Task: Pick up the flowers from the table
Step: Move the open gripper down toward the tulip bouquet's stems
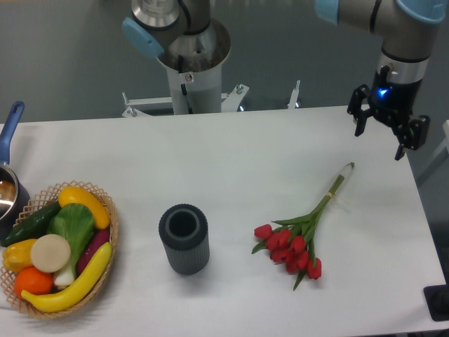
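The single fixed camera looked down on a white desk (pixel 231 151) with rounded corners. The flowers (pixel 298 239) — a bunch of red tulips with green leaves and long thin stems — lay flat on the desk, toward its right edge and nearer the front edge than the back. The red heads clustered at the front end of the bunch, while the tied stems ran diagonally back and to the right, ending in a pale tip.

The gripper (pixel 388 131) hung in the air above the back right corner of the desk, beyond the stem tip and well apart from the bunch. Its two dark fingers stood spread, with nothing between them.

A dark ribbed cylindrical vase (pixel 184 239) stood upright near the middle of the front edge, left of the tulips. A woven basket of vegetables (pixel 59 246) sat at the front left corner, and a pot with a blue handle (pixel 10 179) showed at the left edge.

By appearance, the bunch would be light, soft and easily crushed — the petals most of all. The likeliest safe hold was across the bundled stems, near the tie, where they gathered narrow and firm. The stems could slip or bend, so a gentle, square closing seemed wise.
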Robot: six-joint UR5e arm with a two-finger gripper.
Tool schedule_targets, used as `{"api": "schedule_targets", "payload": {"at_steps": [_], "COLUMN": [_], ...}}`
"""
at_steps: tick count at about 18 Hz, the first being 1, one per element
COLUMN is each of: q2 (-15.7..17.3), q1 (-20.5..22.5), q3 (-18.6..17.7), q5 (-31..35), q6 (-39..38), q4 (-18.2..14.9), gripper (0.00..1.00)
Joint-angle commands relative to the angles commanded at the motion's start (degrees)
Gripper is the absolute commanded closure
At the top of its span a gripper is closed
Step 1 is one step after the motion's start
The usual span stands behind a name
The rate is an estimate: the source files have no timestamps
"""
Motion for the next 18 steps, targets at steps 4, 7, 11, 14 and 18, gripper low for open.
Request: {"api": "schedule_targets", "payload": {"at_steps": [4, 7, 11, 14, 18], "q2": [0.0, 0.0, 0.1, 0.0, -0.3], "q1": [0.0, -0.3, -0.4, -0.5, -0.6], "q3": [-0.2, -0.6, -2.4, -3.0, -4.2], "q5": [0.0, 0.0, -0.1, -0.1, -0.2], "q6": [-0.3, -0.6, -0.9, -4.1, -5.0], "q4": [0.0, 0.0, 1.3, 2.5, 2.5], "gripper": [0.00, 0.00, 0.00, 0.00, 0.00]}}
